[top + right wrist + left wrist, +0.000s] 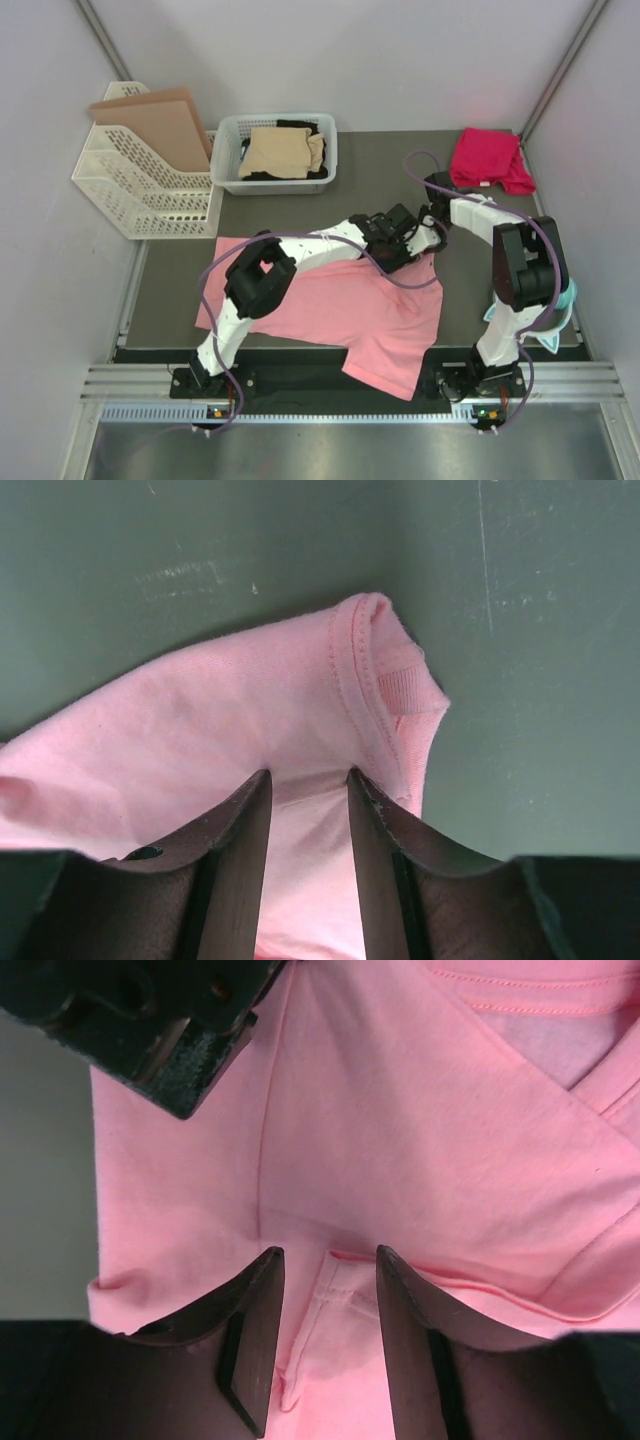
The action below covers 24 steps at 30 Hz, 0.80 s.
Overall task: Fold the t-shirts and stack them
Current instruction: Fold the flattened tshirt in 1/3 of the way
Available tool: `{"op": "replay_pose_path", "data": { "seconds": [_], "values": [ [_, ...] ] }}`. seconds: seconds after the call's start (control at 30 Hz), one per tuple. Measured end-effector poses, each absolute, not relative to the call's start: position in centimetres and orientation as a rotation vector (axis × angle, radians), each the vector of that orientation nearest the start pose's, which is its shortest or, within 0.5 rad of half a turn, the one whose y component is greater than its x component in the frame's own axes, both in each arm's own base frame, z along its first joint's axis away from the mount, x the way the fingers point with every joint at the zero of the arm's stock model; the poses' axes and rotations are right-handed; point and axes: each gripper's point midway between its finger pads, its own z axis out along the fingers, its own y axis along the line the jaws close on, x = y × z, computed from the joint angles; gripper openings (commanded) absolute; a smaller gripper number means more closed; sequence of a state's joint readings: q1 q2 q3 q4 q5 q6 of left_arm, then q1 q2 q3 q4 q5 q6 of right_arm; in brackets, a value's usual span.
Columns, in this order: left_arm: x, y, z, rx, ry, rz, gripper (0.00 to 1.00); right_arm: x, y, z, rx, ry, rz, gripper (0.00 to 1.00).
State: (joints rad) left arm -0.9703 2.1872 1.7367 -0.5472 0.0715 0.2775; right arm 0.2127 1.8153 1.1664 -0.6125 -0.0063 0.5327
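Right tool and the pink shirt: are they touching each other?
Touching. The right wrist view shows the pink shirt filling the gap between the fingers of the right tool, with cloth against both inner faces.

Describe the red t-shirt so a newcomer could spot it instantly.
Start at the dark table; go to its far right corner. The red t-shirt lies bunched there, the only deep magenta cloth, unlike the pink t-shirt spread at the near edge.

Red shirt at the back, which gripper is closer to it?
Right. The right gripper sits front-left of the red shirt, at the pink shirt's far edge; the left gripper is beside it, farther left.
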Motion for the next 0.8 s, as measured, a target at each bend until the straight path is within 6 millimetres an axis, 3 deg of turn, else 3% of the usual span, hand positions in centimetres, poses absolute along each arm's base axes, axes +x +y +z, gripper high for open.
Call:
{"op": "replay_pose_path", "data": {
  "seconds": [0.23, 0.4, 0.63, 0.8],
  "values": [
    [28.7, -43.4, 3.8, 1.54, 2.126, -0.383, 0.42, 34.4, 9.7, 2.1, 0.455, 2.815, 0.17, 0.37],
    [27.7, -41.7, 2.6, 1.571, 2.153, -0.366, 0.41, 34.4, 9.6, 2.1, 0.453, 2.817, 0.168, 0.37],
    [23.9, -35.9, 2.6, 1.655, 2.265, -0.306, 0.41, 34.5, 9.6, 2.0, 0.454, 2.828, 0.162, 0.37],
    [21.3, -32.6, 5.0, 1.695, 2.294, -0.312, 0.41, 34.5, 9.5, 2.0, 0.459, 2.833, 0.162, 0.36]
  ]
}}
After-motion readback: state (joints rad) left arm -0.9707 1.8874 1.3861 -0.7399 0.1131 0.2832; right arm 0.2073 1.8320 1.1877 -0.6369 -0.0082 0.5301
